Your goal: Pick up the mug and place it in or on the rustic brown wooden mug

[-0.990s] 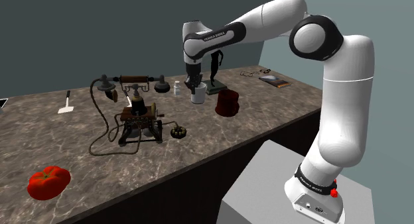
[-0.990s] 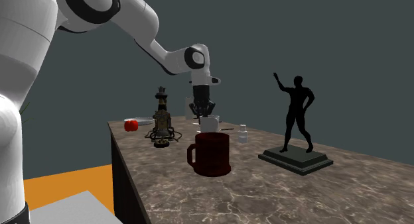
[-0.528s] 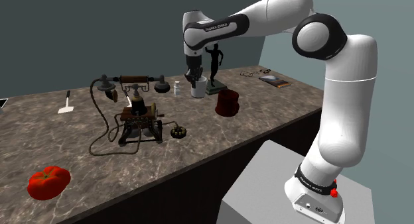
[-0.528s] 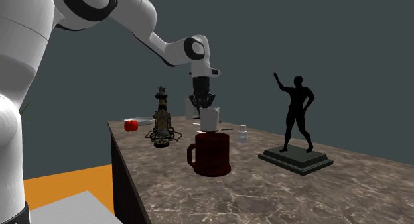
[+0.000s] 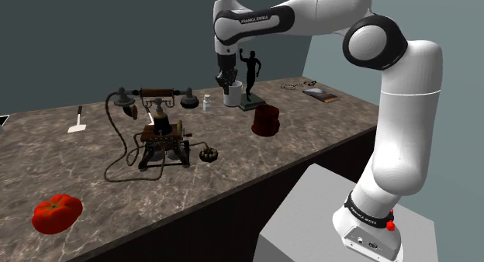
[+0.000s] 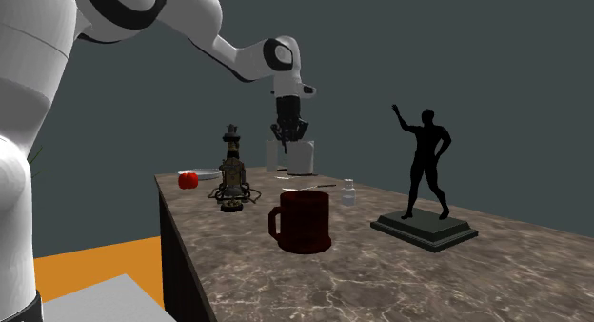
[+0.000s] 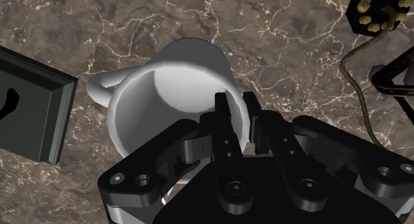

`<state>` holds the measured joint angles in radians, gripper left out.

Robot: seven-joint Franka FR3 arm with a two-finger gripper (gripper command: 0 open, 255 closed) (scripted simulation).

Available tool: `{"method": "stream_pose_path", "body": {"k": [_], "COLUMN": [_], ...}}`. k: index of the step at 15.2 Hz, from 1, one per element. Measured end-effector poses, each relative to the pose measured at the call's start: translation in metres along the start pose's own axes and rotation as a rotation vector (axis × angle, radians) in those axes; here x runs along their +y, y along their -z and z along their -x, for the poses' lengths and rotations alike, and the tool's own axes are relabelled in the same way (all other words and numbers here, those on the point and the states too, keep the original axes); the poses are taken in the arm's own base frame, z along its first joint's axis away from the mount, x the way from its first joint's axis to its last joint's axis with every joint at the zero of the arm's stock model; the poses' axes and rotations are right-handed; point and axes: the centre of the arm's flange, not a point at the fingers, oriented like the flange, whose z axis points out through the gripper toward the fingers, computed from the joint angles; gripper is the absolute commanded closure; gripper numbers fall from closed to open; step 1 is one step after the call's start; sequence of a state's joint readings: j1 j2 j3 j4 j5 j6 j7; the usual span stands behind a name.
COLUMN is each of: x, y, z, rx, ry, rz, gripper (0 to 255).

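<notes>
We are clamping the white mug (image 7: 166, 90) by its rim in our gripper (image 7: 237, 107) above the counter (image 6: 381, 272); the dark red mug (image 6: 303, 220) is standing lower, beyond the held mug's far wall from the jaws.

White, dark red and veined brown.
The white mug (image 7: 166, 97) is plain, with no pattern, and the pincer (image 7: 237, 110) is all black. The red mug (image 6: 303, 221) is dark (nearly maroon). The surface (image 5: 77, 163) is brown, marbled with pale veins. The statue (image 6: 425, 163) is black on a dark green-grey base, and the lump (image 5: 57, 212) at the shoulder view's near left is bright red.
</notes>
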<state>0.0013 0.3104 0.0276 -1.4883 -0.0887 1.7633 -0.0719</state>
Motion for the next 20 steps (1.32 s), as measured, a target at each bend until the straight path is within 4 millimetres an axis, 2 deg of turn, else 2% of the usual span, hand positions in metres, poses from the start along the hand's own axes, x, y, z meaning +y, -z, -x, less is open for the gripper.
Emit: {"method": "stream_pose_path", "body": {"k": [10,13,20], "x": [0.005,0.018,0.074], "y": [0.051,0.055,0.062], "z": [0.003,0.027,0.097], "rx": [0.000,-0.001,-0.001], "ry": [0.000,0.000,-0.001], "rz": [0.000,0.000,0.001], "gripper": [255,255,255]}}
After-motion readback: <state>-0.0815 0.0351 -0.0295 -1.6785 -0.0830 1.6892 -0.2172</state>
